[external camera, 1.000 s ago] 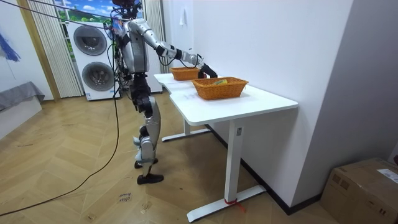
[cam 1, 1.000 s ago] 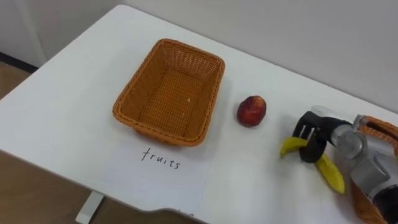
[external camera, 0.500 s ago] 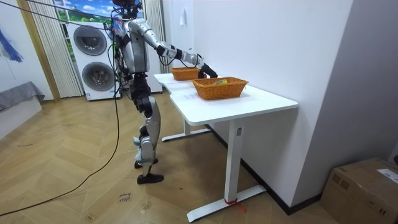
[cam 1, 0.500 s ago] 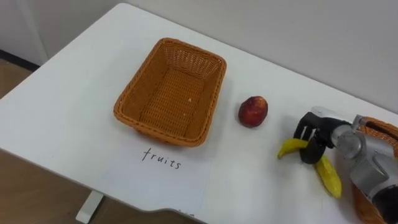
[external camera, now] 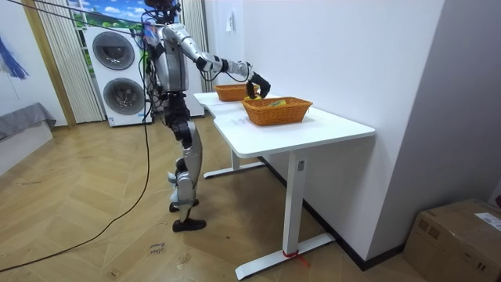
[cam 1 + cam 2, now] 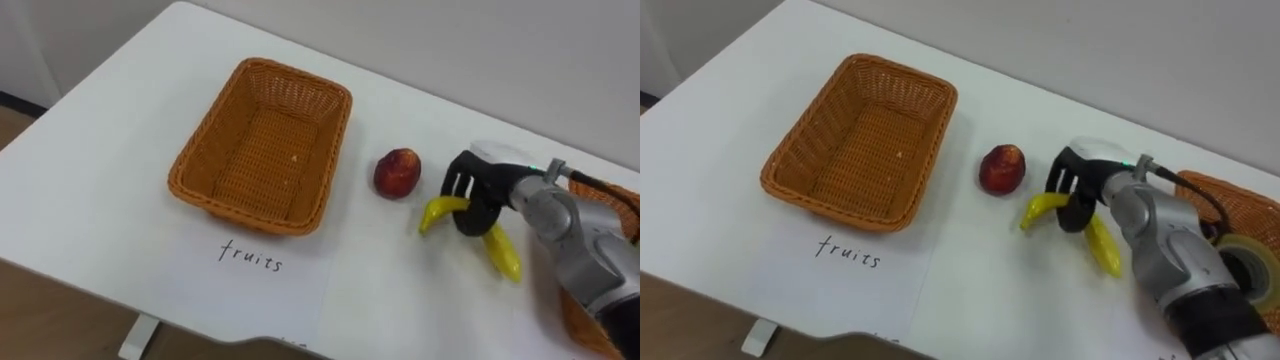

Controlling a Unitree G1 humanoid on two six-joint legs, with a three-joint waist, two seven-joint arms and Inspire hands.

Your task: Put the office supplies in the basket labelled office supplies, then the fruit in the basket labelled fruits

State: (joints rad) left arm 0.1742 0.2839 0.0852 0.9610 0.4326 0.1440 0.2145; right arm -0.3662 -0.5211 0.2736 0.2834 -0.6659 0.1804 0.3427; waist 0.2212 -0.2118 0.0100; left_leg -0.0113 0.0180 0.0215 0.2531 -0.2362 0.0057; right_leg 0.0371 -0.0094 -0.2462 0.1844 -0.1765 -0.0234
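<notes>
We see a yellow banana (image 6: 498, 252) held crosswise in the right robot hand (image 6: 480, 185), whose dark fingers are curled round its middle so that both ends stick out. It sits low over the white table (image 6: 100, 150); we cannot tell whether it touches the surface. Just to its left lies a round red fruit (image 6: 397, 173), apart from the banana. Further left stands an empty wicker basket (image 6: 240, 215), rectangular and orange-brown. A sheet of paper (image 6: 255, 270) with a handwritten word lies on the table in front of it. At the right edge we see part of a second wicker basket (image 6: 1215, 190), with a roll of tape (image 6: 1245, 255) inside. In the room view, the robot stands upright at the table's left side, right arm stretched out over it, with two stacked washing machines (image 5: 113, 70) behind.
</notes>
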